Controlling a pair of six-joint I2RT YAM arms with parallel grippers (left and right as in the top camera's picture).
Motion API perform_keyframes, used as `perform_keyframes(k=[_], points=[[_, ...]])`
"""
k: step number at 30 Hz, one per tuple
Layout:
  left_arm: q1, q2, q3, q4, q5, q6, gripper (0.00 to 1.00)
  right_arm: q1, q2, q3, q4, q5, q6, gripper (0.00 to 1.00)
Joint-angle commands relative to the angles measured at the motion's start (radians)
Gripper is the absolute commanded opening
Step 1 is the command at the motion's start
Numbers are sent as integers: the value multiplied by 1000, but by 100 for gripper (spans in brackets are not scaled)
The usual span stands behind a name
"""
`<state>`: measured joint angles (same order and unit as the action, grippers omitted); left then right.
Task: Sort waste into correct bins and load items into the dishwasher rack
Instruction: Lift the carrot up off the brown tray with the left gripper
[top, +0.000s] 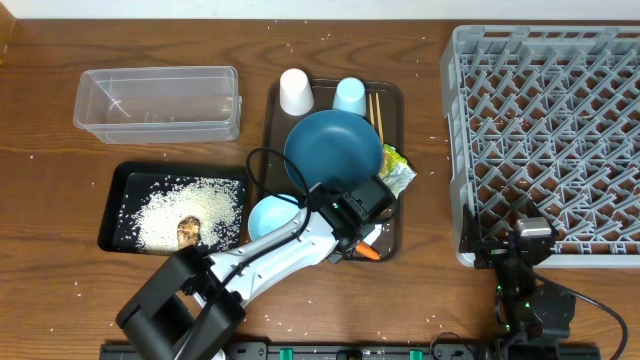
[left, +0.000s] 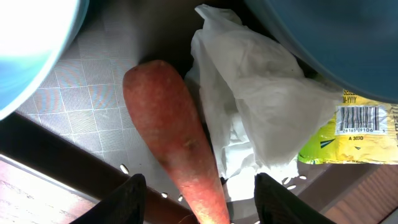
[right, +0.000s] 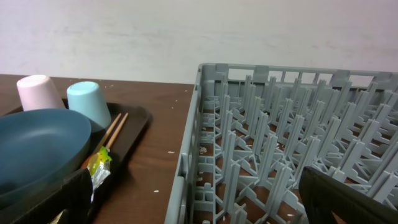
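Tapered orange carrot (left: 168, 124) flanked by parted left gripper (left: 202, 202); crumpled white tissue (left: 249, 106) lodged beside it. Near grey lattice rack (right: 280, 124), right gripper (right: 199, 199) held wide apart.

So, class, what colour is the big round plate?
The plate is dark blue; clearest overhead.

My left gripper (left: 199, 193) has little room. The carrot (left: 174, 143) lies between its spread fingers (left: 130, 199) with a gap on each side. The tissue (left: 249, 118) crowds one flank, the bowl (left: 31, 50) the other, and the plate (left: 336, 43) overhangs beyond. Open tabletop (top: 425, 120) between the serving tray (top: 274, 140) and the rack (top: 545, 140) gives me a lane. The rack's wall stands just before my right gripper (right: 205, 202).
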<state>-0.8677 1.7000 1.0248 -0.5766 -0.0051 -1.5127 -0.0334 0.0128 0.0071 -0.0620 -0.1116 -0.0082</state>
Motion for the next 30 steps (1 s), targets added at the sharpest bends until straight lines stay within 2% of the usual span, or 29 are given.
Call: perform_keyframes(k=[1, 9, 13, 17, 21, 30], points=[[-3, 8, 2, -6, -2, 19, 55, 15, -2, -2, -3, 3, 0, 99], [-19, 93, 2, -5, 32, -11, 45, 15, -2, -2, -3, 3, 0, 99], [-18, 90, 2, -4, 16, -15, 42, 15, -2, -2, -3, 3, 0, 99], [-18, 90, 2, -11, 17, -14, 34, 15, -2, -2, -3, 3, 0, 99], [-18, 86, 2, -13, 17, -14, 34, 15, -2, -2, -3, 3, 0, 99], [-18, 55, 2, -23, 17, -14, 26, 15, -2, -2, -3, 3, 0, 99]])
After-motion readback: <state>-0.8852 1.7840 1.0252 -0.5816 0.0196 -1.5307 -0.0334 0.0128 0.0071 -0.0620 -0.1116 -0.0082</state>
